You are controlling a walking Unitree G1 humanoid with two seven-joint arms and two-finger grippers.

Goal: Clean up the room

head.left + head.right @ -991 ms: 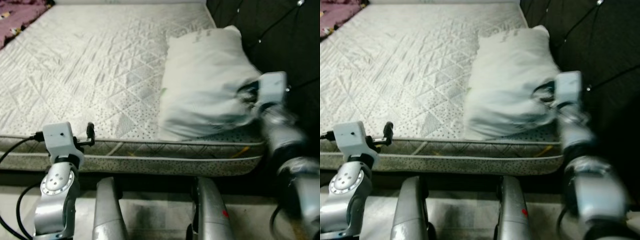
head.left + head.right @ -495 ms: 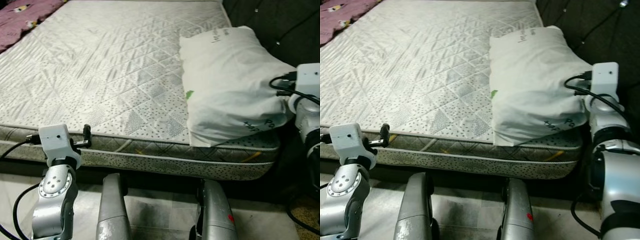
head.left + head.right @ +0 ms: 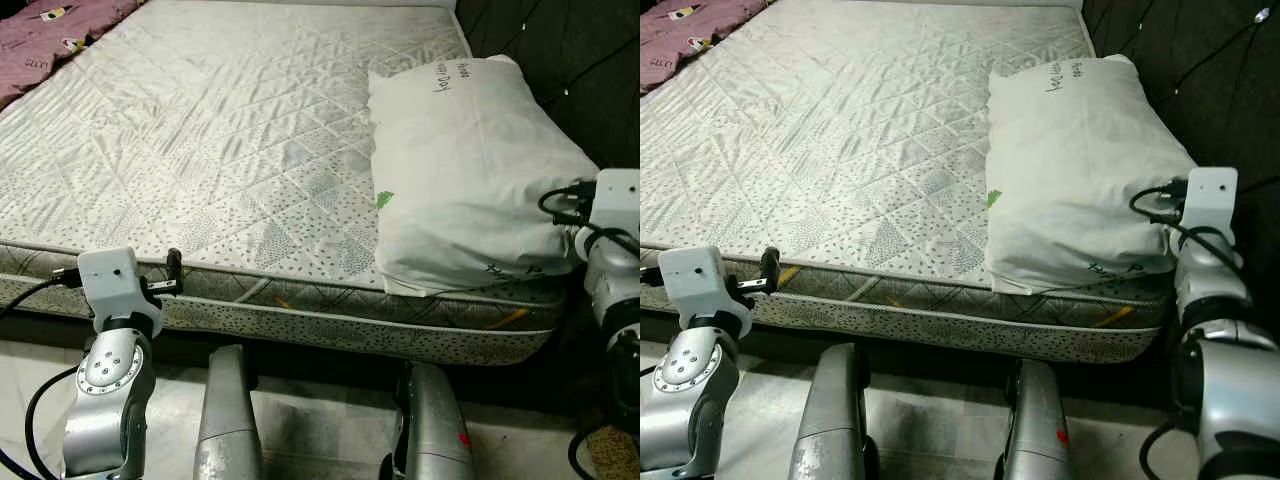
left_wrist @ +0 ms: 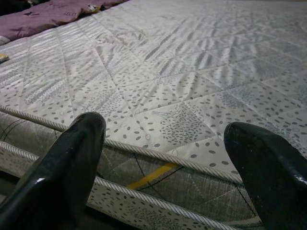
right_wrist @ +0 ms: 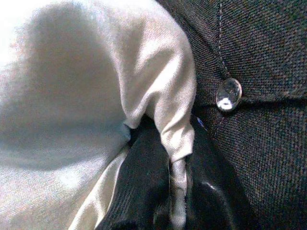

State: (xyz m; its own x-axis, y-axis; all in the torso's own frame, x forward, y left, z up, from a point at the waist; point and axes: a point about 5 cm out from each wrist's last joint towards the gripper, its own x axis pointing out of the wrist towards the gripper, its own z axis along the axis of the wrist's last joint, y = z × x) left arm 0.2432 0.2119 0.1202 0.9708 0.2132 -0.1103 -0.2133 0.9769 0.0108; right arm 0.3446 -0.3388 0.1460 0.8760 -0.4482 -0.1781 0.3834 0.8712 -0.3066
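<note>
A white pillow (image 3: 470,175) lies on the bare mattress (image 3: 220,150) at 2 o'clock. The right pincer (image 5: 175,191) pinches only its corner; that thin fold could slip free. The left pincer (image 4: 163,158), spread, idles at 8 o'clock.

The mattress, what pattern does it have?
Pale quilted diamonds with dark speckles on the mattress; clearest in the left wrist view.

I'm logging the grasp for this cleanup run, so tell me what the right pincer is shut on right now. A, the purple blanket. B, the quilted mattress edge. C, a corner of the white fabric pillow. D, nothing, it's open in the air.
C: in the right wrist view the right pincer pinches a fold of the white fabric pillow beside the dark tufted headboard.
</note>
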